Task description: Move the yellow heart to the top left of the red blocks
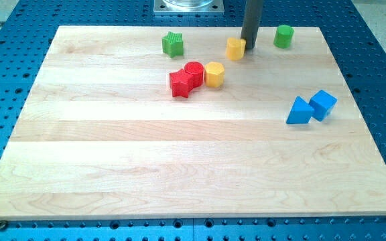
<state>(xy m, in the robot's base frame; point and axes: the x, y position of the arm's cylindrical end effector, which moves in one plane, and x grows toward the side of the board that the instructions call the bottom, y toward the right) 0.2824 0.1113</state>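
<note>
Green star [173,44] at board's 11 o'clock. Red star [179,83] touching red cylinder [194,71], yellow hexagon [214,73] alongside. Yellow heart [235,48] at 12, touching my tip [249,46] at its 3. No claw, bare rod. Green cylinder [283,36], blue pair [311,107] rightward.

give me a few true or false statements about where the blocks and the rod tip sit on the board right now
1. My tip is right beside the yellow heart, on the side toward the view's right. True.
2. The red star and red cylinder sit far apart. False: they touch.
3. The yellow hexagon is against the red cylinder, toward the view's right. True.
4. Both blue blocks lie at the view's left. False: the blue triangle and blue cube are at the view's right.
5. The green star touches the green cylinder. False: they are far apart.
</note>
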